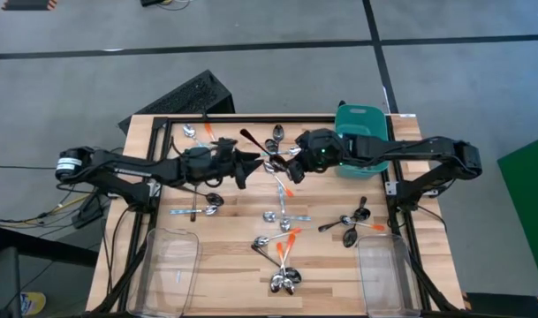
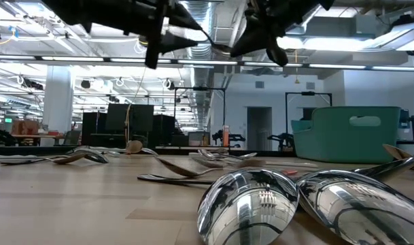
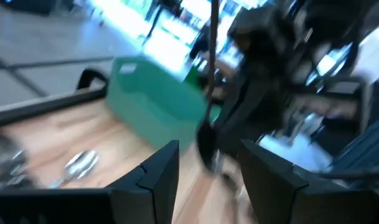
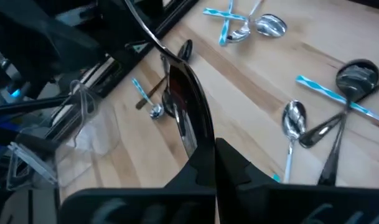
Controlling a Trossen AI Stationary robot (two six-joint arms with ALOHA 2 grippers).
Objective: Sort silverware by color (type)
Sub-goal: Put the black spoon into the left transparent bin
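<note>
Teal tub (image 1: 360,121) on pale striped wood table (image 1: 224,265). Near tub: spoons with orange handles (image 1: 284,186), light blue handles (image 4: 329,93), plain dark handles (image 1: 253,139); bowls shiny silver or dark. Beside table: black keyboard (image 1: 180,98), grey floor, green panel (image 1: 526,185).

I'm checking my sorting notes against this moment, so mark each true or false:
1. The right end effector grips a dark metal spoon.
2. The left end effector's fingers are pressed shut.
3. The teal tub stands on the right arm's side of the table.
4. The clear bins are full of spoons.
1. True. The right end effector is shut on a dark metal spoon, held up above the table.
2. False. The left end effector has its fingers apart.
3. True. The teal tub sits under the right arm.
4. False. The clear bins are far from full, and nearly all the spoons lie on the table.
</note>
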